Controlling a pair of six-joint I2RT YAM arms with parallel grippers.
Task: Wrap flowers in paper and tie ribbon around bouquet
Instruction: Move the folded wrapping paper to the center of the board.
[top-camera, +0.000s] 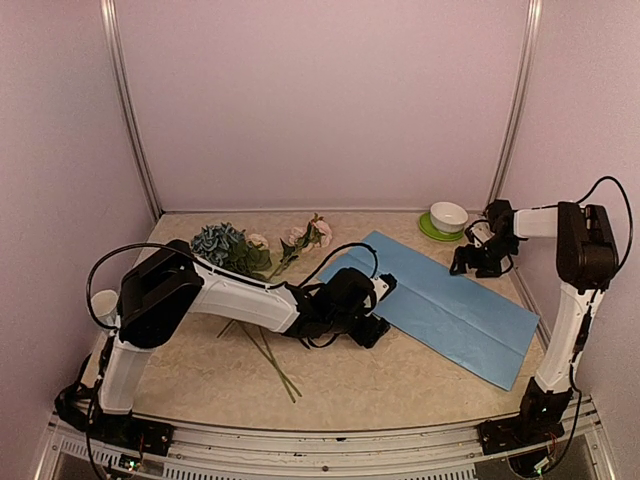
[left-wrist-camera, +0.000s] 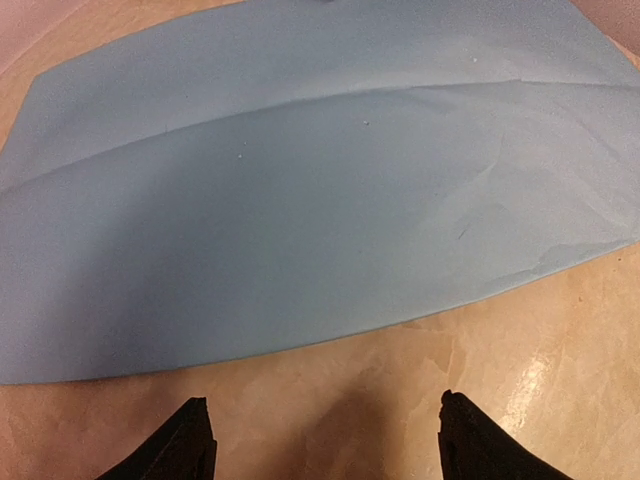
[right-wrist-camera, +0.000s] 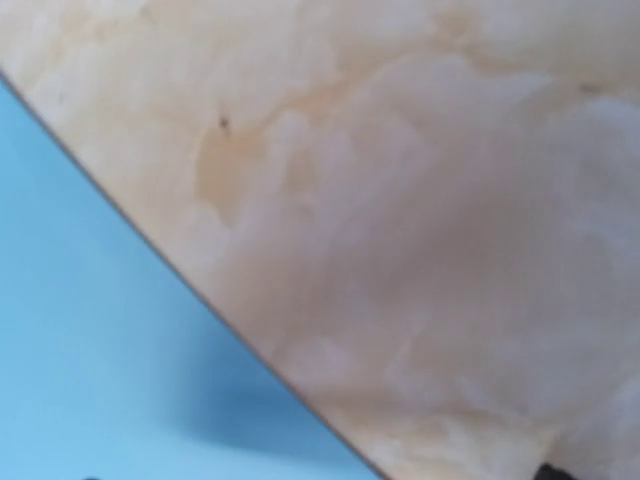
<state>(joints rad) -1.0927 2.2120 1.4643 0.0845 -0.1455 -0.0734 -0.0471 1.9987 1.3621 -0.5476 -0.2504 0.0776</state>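
Paper (left-wrist-camera: 300, 200) flat, just beyond parted left gripper (left-wrist-camera: 322, 403)

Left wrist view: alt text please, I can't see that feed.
The light blue paper lies flat and creased, filling most of the frame on the beige marbled table. The left gripper shows two black fingertips standing apart at the bottom edge, empty, just short of the paper's near edge.

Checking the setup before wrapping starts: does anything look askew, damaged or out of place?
Nothing spilled or broken. The paper lies diagonal to the table edges, with a long fold crease and small wrinkles near one edge. The flowers lie loose beside it, not on it.
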